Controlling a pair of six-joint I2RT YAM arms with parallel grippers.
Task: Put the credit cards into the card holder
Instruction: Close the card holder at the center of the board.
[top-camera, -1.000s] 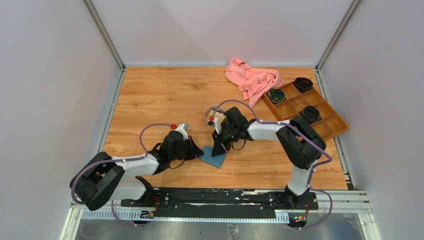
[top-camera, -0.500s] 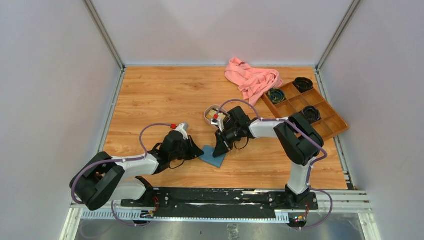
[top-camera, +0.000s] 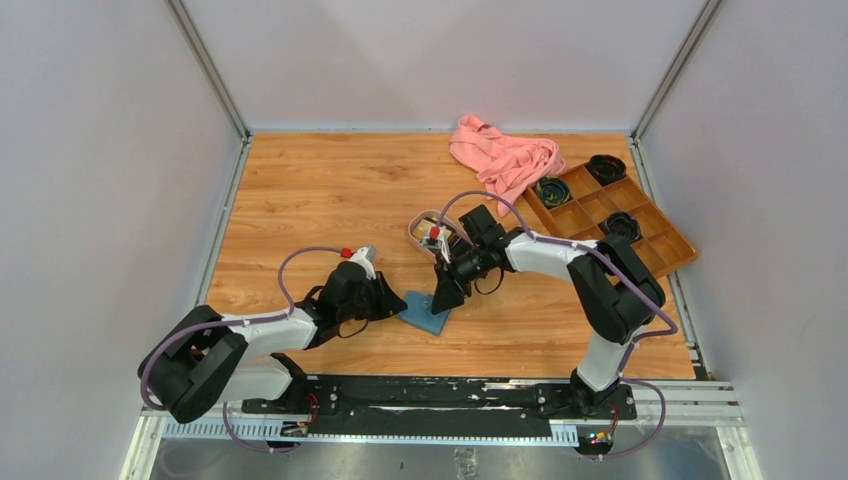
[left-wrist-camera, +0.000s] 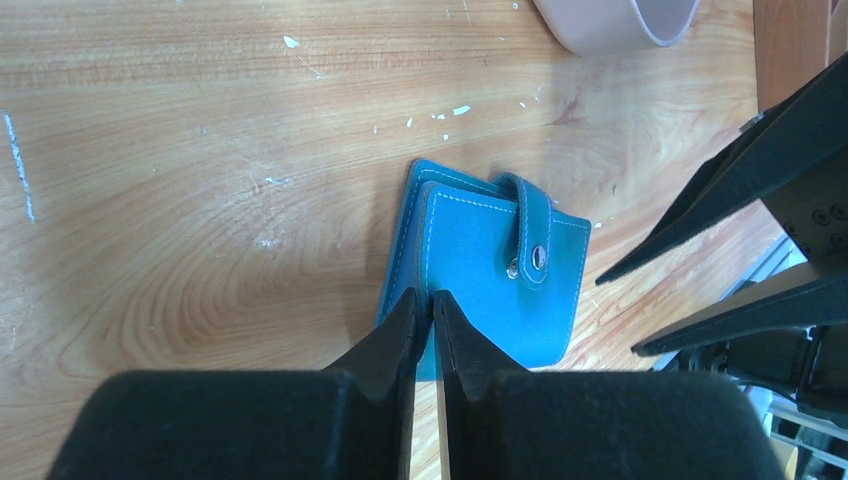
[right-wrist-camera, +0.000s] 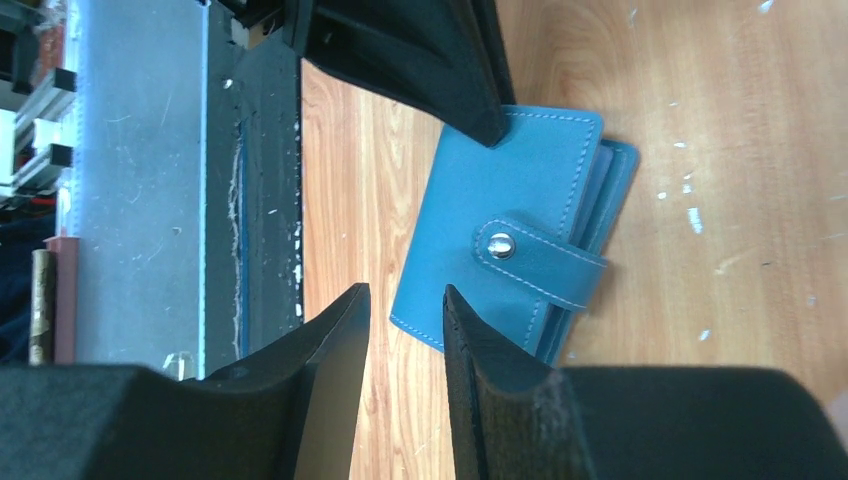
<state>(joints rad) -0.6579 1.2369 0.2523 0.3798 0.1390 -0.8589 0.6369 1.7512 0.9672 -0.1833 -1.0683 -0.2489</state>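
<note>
The teal-blue card holder (top-camera: 428, 313) lies closed on the wooden table, its strap unsnapped; it shows in the left wrist view (left-wrist-camera: 495, 265) and the right wrist view (right-wrist-camera: 505, 230). My left gripper (left-wrist-camera: 421, 300) is pinched on the holder's near edge, its jaws almost together; in the top view it (top-camera: 400, 303) is at the holder's left. My right gripper (right-wrist-camera: 405, 300) is open and empty, hovering just off the holder's right corner (top-camera: 445, 298). A tan card shows in the oval tray (top-camera: 424, 228) behind, which is partly hidden by the right arm.
The oval tray's pinkish rim (left-wrist-camera: 615, 25) shows at the top of the left wrist view. A pink cloth (top-camera: 505, 160) lies at the back. A brown compartmented wooden box (top-camera: 640, 235) with dark round items stands at the right. The table's front edge rail (right-wrist-camera: 150, 200) is close.
My right arm has shifted a little to the right and back, its fingers easing away from the holder. The left gripper and the holder have not moved.
</note>
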